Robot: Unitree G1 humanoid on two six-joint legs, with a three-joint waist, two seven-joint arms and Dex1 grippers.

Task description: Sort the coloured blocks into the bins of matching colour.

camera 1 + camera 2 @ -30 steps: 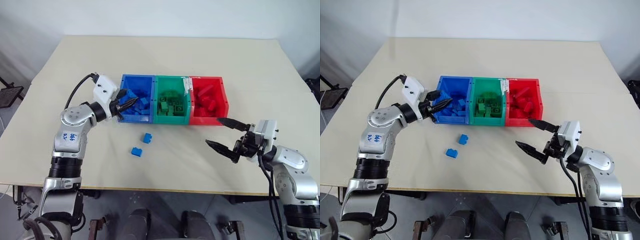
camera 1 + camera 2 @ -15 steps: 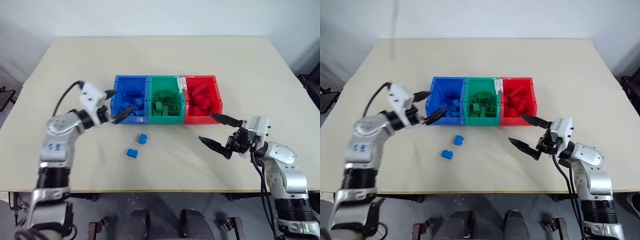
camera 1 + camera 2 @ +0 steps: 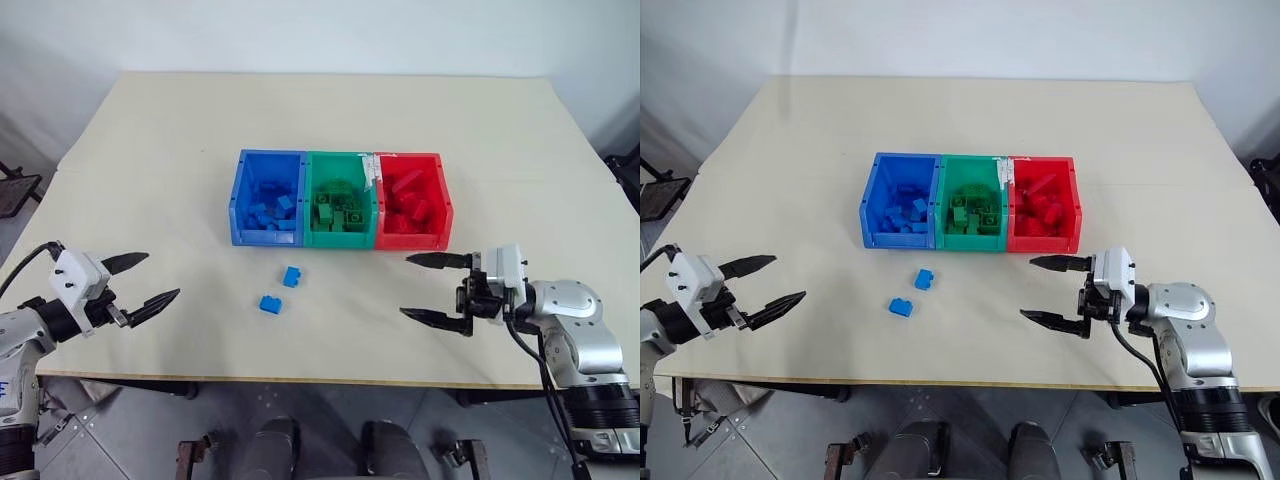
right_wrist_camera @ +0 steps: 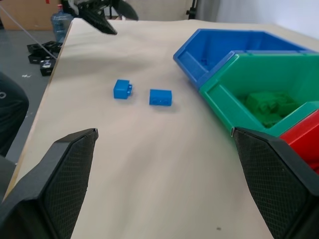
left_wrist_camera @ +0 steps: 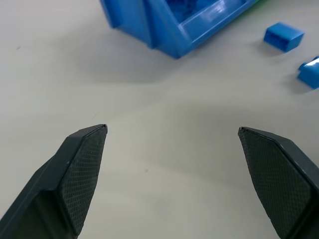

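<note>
On the table point(image 3: 150, 150): two studded blue blocks point(image 3: 292, 277) point(image 3: 270, 304)
Bins point(image 3: 340, 240): glossy plastic rectangular trays
Left gripper point(image 3: 141, 279): fingers spread, empty
Right gripper point(image 3: 428, 288): fingers spread, empty

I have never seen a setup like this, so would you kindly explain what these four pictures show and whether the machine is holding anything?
It is a two-armed robot at a table. Two pictures come from its head, looking down; two from cameras on its wrists, looking along the black fingers. The left gripper and right gripper both hang open and hold nothing. On the table sit joined bins: a blue bin, a green bin and a red bin, each with bricks inside. Two blue blocks lie loose in front of the blue bin.
</note>
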